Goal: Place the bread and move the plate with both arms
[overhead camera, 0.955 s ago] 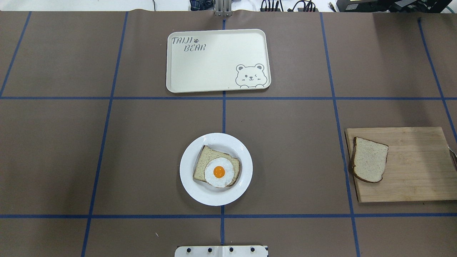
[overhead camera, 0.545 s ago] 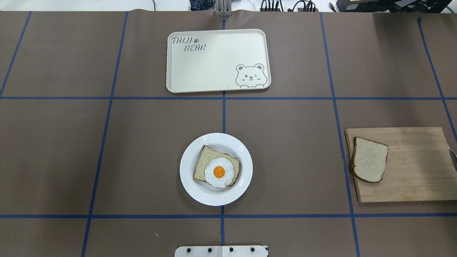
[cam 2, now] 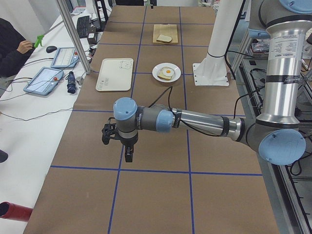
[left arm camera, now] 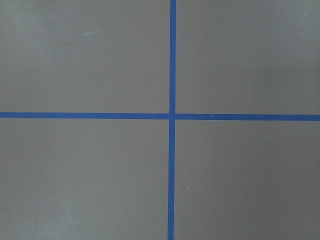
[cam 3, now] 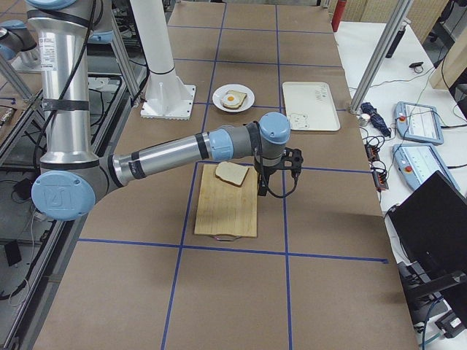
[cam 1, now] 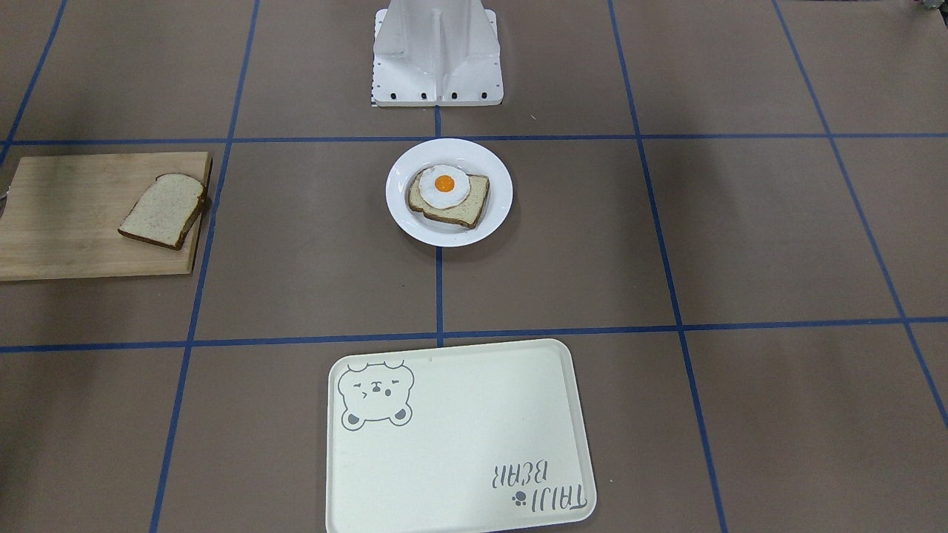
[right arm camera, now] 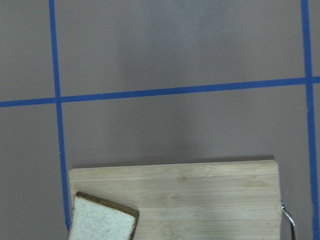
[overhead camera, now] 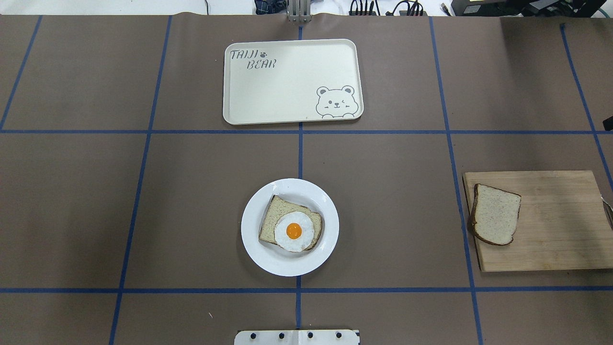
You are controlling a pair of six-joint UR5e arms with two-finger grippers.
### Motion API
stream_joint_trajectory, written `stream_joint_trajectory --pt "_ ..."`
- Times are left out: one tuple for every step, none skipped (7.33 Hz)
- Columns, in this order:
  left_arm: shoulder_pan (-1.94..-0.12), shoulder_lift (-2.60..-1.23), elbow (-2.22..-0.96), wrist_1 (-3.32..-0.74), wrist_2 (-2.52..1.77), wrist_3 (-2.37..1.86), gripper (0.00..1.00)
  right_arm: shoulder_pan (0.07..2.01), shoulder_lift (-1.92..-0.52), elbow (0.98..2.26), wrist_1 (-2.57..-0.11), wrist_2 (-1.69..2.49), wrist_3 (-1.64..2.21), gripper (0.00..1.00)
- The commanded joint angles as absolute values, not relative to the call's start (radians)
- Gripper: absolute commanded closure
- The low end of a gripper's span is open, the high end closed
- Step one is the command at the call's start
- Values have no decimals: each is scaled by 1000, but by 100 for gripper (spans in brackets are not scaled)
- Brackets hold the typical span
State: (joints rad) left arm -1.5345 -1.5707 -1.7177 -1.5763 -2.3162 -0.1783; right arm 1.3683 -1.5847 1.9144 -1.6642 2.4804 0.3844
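Note:
The bread lies flat on the left end of a wooden cutting board at the table's right; it also shows in the front view and at the bottom left of the right wrist view. The white plate sits at the table's middle and bears another slice topped with a fried egg. My right gripper hangs above the board's far edge, close beside the bread; I cannot tell its state. My left gripper hangs over bare table far to the left; I cannot tell its state.
A cream bear-print tray lies beyond the plate. The white base block stands on the robot's side. A small dark part shows at the overhead view's right edge. Tablets and a person are past the far edge.
A small dark part has come in at the right edge of the overhead view. The bread, the plate, the board and the tray have not moved.

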Motion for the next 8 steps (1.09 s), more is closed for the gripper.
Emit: stream_joint_trajectory --pt "-1534 -1525 -1712 -1716 -2312 -198 1 1190 -1614 1976 -1496 2444 772 0" --pt "-1534 -1525 -1710 -1717 -2313 -199 1 1101 -1719 1970 -1271 2369 913 0" --pt "-1534 -1523 -1712 -1718 -2316 -199 1 1082 -1814 1918 -976 2370 1011 0" --pt "-1534 -1517 -1715 -1718 -2316 -199 1 1068 -1866 1848 -717 2376 1151 0" --pt "-1534 -1517 -1713 -1718 -2316 -199 1 1018 -1867 1788 -557 2372 1267 0" --pt "-1534 -1517 -1712 -1720 -2316 -199 1 978 -1855 1784 -523 2364 1300 0" --pt "-1534 -1517 -1712 -1720 -2316 -199 1 951 -1845 1784 -523 2362 1305 0" --pt "-1534 -1517 -1712 -1720 -2318 -199 1 907 -1842 1775 -528 2349 1308 0"
